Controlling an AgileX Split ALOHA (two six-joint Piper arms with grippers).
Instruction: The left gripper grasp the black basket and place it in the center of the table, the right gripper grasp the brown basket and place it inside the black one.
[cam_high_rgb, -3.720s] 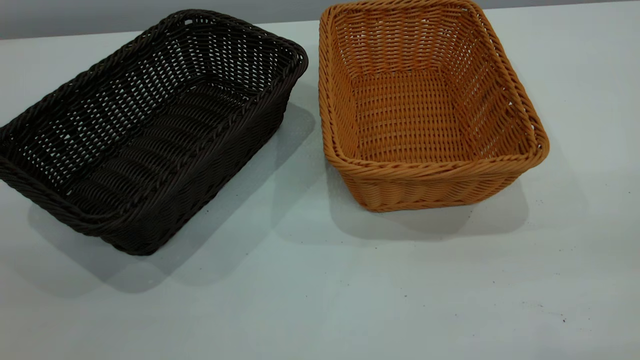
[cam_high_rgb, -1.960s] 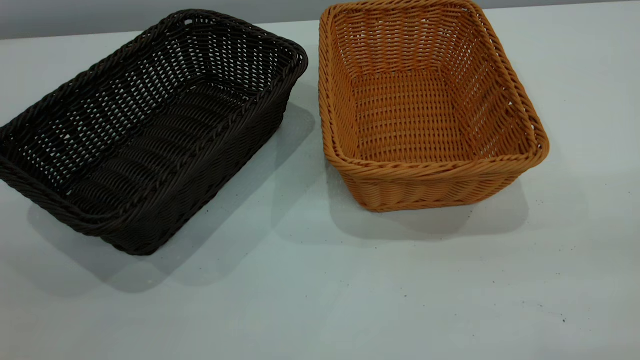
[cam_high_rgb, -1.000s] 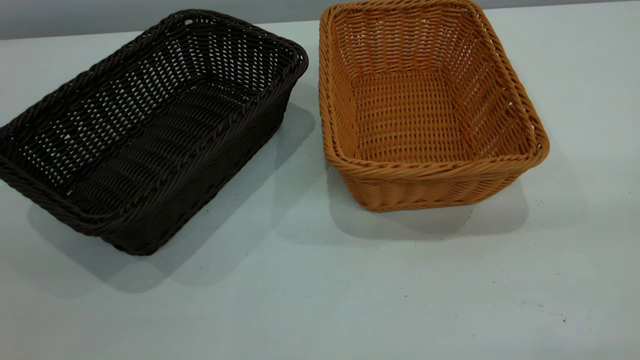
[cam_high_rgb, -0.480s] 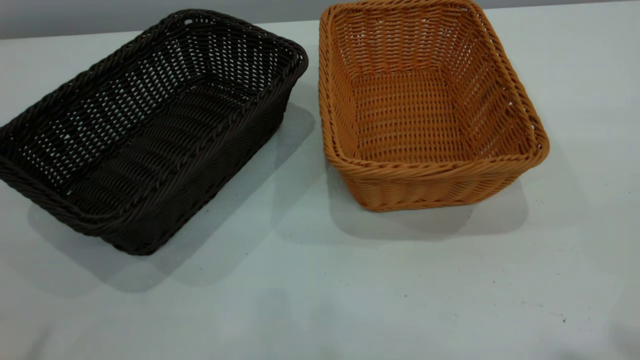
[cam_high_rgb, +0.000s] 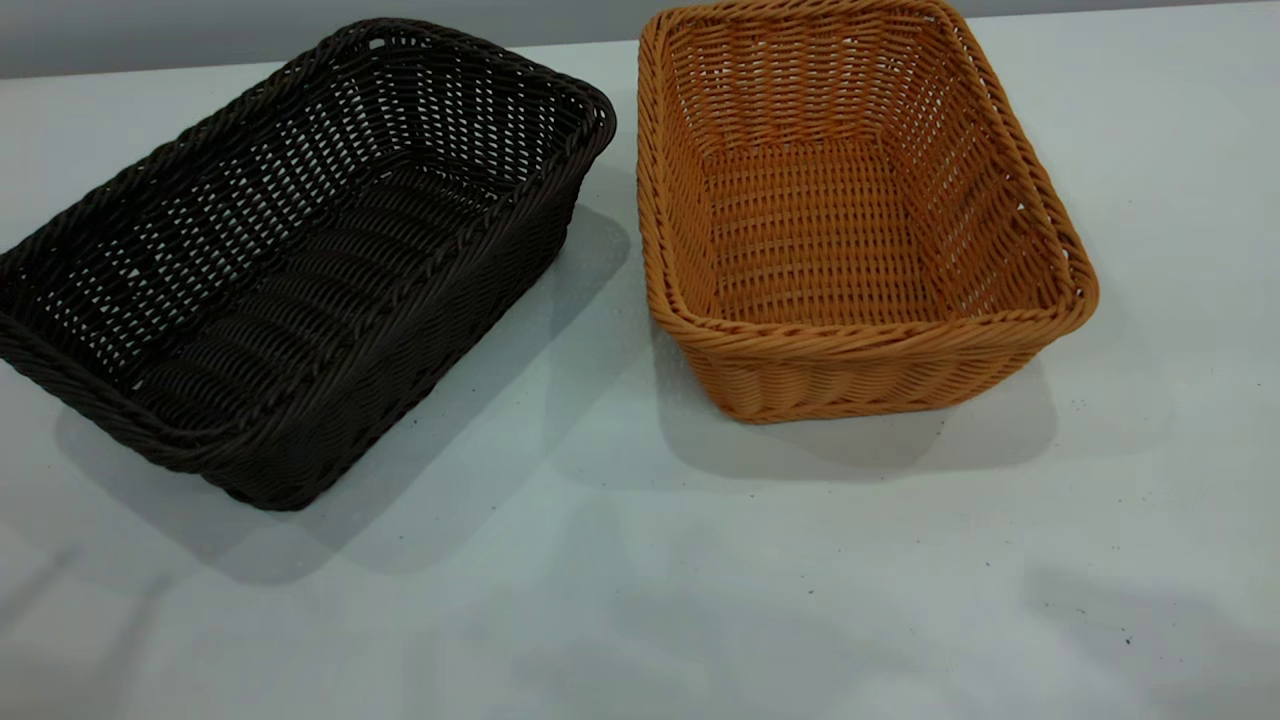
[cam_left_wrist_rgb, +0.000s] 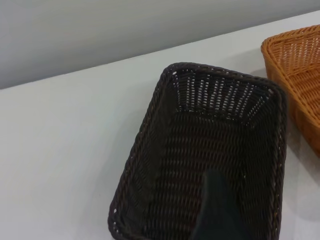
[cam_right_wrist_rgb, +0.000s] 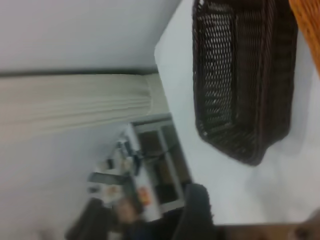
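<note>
Start of the run as I read it: neither basket grasped; black basket (cam_high_rgb: 300, 260) sits at the left of the table (cam_high_rgb: 640, 590), turned at an angle, brown basket (cam_high_rgb: 850, 220) upright just beside it on the right, rims near but apart; both empty.

Exterior view shows no arm at all, only faint shadows along the near edge of the table; so I go by the wrist views. Left wrist view looks down into the black basket, with one dark finger of the left gripper (cam_left_wrist_rgb: 217, 210) over the near end of it; only that one finger shows, so I cannot tell whether it is apart or together. Right wrist view is tilted off toward the room, a dark bit of the right gripper (cam_right_wrist_rgb: 197, 212) at its edge; fingers not readable either.

Step in hand: left arm's approach to the black basket. Next I'd need a finger on either side of the braided rim, clamp, then carry it to the table's centre; the brown one waits.
</note>
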